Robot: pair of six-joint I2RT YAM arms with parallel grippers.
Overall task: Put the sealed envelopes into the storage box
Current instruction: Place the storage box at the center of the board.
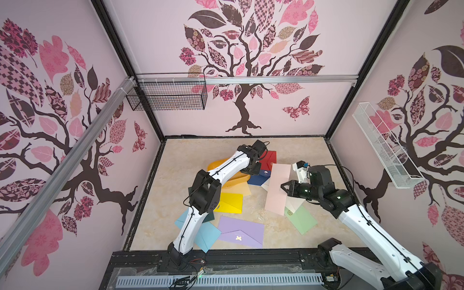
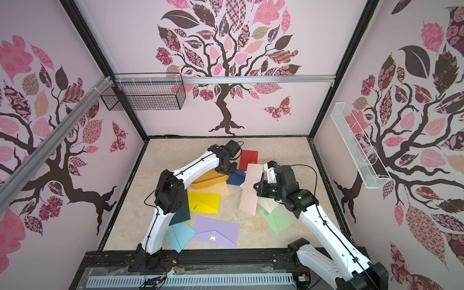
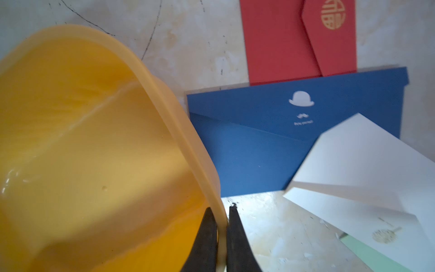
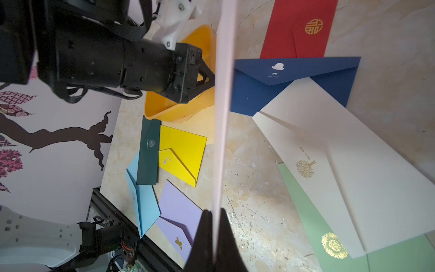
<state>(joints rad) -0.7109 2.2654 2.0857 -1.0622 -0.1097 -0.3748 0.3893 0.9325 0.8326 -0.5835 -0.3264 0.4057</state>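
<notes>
Pale pink flat paper envelope (image 1: 277, 190): likely light, bendy, slick; right jaws pinch its long edge, aloft at 3 o'clock of shallow yellow-orange plastic tub (image 3: 94, 141), rim clamped by left jaws.

The yellow-orange storage box (image 4: 179, 113) sits tilted, one rim raised. Beside it a pink envelope (image 1: 277, 190) hangs lifted off the counter. The red envelope (image 1: 268, 160) and navy envelope (image 1: 258, 178) lie flat near it.

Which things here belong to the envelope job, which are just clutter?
Job:
storage box, tilted, rim in the jaws of left gripper
pink envelope, held by right gripper
envelopes on the table: red, navy, white, cream, yellow, dark green, light blue, lilac, light green

Clutter:
black wire basket
white mesh tray
</notes>
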